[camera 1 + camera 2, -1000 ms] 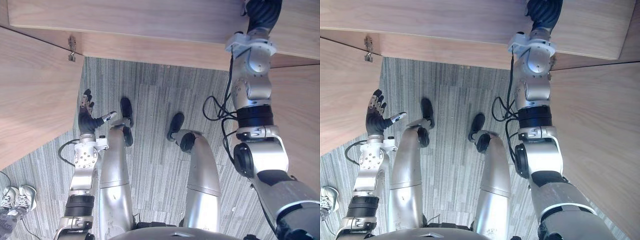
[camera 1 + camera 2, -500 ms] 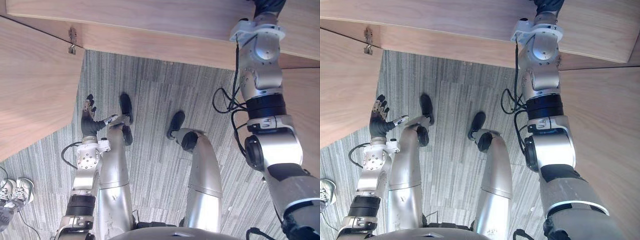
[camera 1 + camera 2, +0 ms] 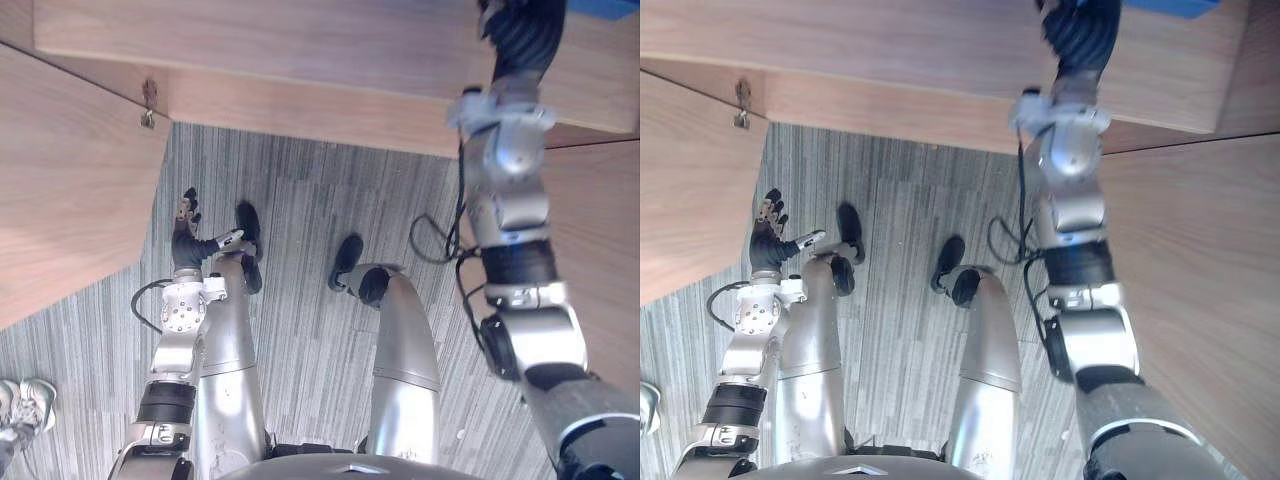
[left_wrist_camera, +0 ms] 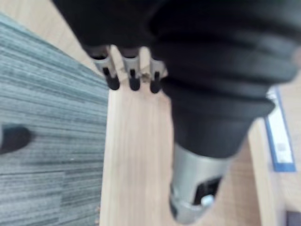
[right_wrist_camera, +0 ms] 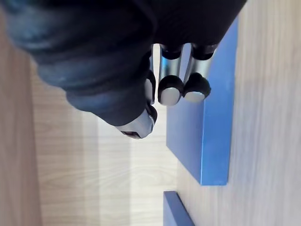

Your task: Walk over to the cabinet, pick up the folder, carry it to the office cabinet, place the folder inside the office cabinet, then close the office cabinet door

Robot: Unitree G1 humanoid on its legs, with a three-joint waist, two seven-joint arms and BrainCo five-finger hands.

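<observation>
Left eye view: a sliver of the blue folder (image 3: 600, 7) peeks over the far edge of the office cabinet (image 3: 250, 45), a pale wood board across the top. My right hand (image 3: 520, 30) reaches up over that board, just beside the folder; my fingers are hidden there. An open cabinet door (image 3: 60, 190) slants in on my left, its hinge (image 3: 148, 105) at the corner. A wooden panel (image 3: 600, 230) stands close on my right. The grey striped carpet (image 3: 310, 200) between them is the open room. My left hand (image 3: 185, 238) hangs low, just off the door's edge, fingers straight and spread. A person's shoes (image 3: 25, 400) stand on the carpet, well off to my left.

Right eye view: the same layout, the folder again a blue strip at the top edge.

Left wrist view: my left fingertips (image 4: 133, 81) hang free over pale wood beside the carpet. A blue-edged white strip (image 4: 281, 136) lies on the wood; I cannot tell what it is.

Right wrist view: the folder (image 5: 207, 141) lies flat on the wood, plain blue with a sharp corner. My right fingers (image 5: 196, 89) sit loose over its edge, not wrapped round it; whether they touch it I cannot tell. A second blue corner (image 5: 175, 211) lies near it.
</observation>
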